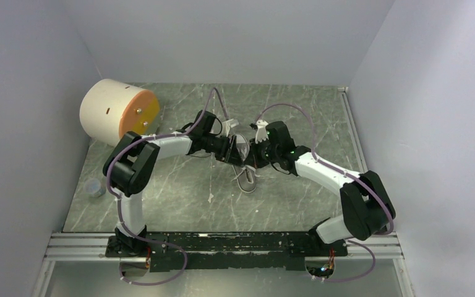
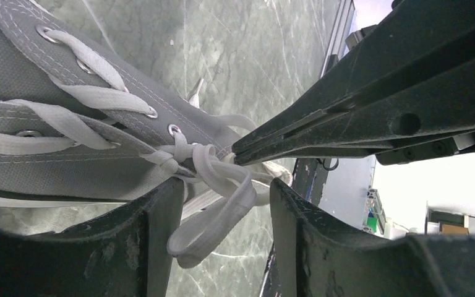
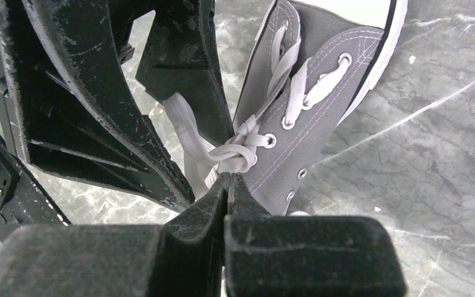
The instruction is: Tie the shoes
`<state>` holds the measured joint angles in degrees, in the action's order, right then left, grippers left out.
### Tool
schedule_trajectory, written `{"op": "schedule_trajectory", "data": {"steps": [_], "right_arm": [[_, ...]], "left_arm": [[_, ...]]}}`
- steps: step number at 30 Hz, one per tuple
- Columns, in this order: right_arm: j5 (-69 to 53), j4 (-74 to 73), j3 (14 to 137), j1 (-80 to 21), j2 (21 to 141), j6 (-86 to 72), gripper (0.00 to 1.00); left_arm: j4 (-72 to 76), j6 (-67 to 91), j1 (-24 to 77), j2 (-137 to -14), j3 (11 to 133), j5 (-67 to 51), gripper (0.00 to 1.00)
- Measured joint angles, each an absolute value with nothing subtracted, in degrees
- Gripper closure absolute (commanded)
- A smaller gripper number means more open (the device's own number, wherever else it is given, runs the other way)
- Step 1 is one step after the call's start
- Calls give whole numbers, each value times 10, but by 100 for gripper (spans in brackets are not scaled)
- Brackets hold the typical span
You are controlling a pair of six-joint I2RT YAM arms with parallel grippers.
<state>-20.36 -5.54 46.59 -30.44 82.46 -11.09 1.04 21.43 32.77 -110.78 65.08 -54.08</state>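
Tension matters here: with my right gripper (image 3: 227,182) clamped on the laces (image 3: 238,153) at the knot of the sneaker (image 3: 321,117) resting on the table between my arms, my left gripper (image 2: 226,198), jaws apart around the loop (image 2: 207,238), should close and pull outward steadily.

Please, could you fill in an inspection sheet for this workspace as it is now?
Surface: green-grey marbled table, a few white specks.
Job's things: grey sneaker; laces knotted at the top eyelets, loop hanging.
Clutter: beige cylinder with orange face; small grey object at the left edge.
Grippers: left gripper open around the loop; right gripper shut, tips against the laces.
Cables: purple cables along both arms.
Surroundings: pale walls on three sides.
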Motion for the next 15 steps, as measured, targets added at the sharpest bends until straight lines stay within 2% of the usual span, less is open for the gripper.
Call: {"op": "schedule_trajectory", "data": {"steps": [15], "right_arm": [[-193, -89, 459, -304, 803, -103, 100]], "left_arm": [[6, 212, 314, -1108, 651, -525, 38]]}}
